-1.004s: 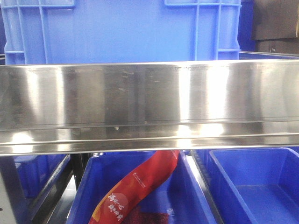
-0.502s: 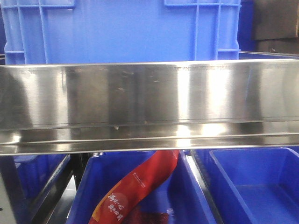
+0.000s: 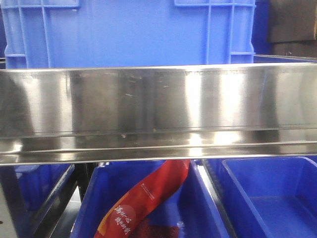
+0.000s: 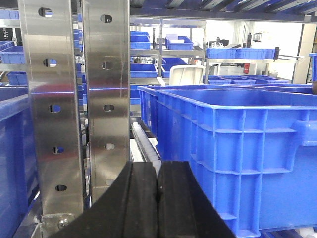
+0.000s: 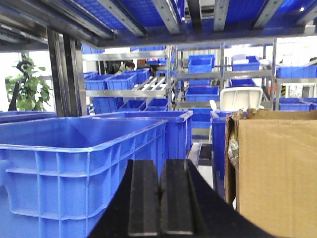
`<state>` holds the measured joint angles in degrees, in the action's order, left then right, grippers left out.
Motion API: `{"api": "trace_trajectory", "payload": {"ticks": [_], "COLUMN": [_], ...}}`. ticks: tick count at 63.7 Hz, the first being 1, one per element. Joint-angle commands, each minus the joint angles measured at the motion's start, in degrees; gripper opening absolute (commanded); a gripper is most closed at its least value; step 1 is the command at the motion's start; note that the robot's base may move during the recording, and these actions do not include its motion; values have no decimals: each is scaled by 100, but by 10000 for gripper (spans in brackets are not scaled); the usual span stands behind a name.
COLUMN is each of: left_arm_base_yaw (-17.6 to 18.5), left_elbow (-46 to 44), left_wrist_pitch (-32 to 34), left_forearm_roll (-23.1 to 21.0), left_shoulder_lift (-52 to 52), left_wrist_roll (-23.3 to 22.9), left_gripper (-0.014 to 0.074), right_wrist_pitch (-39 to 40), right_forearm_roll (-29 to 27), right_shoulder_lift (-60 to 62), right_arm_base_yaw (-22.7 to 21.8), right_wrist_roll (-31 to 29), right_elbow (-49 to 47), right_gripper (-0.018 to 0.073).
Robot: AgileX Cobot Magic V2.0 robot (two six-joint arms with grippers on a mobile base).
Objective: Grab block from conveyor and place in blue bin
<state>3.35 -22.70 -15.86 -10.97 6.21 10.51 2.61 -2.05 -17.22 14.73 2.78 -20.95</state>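
Nothing has shifted: both the left tool [image 4: 159, 196] and the right tool [image 5: 160, 201] stay closed.

Left gripper [image 4: 158, 191] sits bottom centre, black pads pressed together w/ nothing between them. Just right of it, a big blue bin [image 4: 237, 148] w/ ribbed walls, inside not visible from here. To the left, two perforated steel uprights [image 4: 79, 99] stand side by side. A white roller track [image 4: 143, 144] runs back between bin & uprights. Behind: shelving racks [image 4: 198, 29] w/ more blue bins, plus a white crate [image 4: 186, 75].
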Motion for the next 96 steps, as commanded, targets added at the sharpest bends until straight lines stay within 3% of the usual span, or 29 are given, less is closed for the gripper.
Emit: {"api": "trace_trajectory", "payload": {"ticks": [1,12,21,28,31,40,58,96], "left_arm_base_yaw": [-14,-14,-14,-14,-14,-14,-14,-14], "left_elbow": [9,9,9,9,9,9,9,9], "left_wrist_pitch": [123,123,123,123,123,123,134,134], "left_forearm_roll": [-8,-8,-8,-8,-8,-8,-8,-8], "left_shoulder_lift": [-32,-32,-32,-32,-32,-32,-32,-32], "left_wrist_roll": [4,4,4,4,4,4,4,4], "left_gripper": [-111,-111,-111,-111,-111,-111,-111,-111], "right_wrist_pitch": [138,129,184,523,67,-79,-4,78], "right_forearm_roll": [19,3,-522,-682,-682,-657,108,0], "right_shoulder_lift": [156,666,1031,1393,1531,1722,1722,1722], "right_arm_base_yaw": [-207,-919,-1225,-1236,-1236,-1236,-1225,-1225], "right_wrist_roll": [-31,-152,-489,-489,-489,-489,-489,-425], "right_elbow": [196,1105,1777,2095,2095,2095,2095,2095], "right_gripper": [-167,-167,-167,-167,-167,-167,-167,-167]}}
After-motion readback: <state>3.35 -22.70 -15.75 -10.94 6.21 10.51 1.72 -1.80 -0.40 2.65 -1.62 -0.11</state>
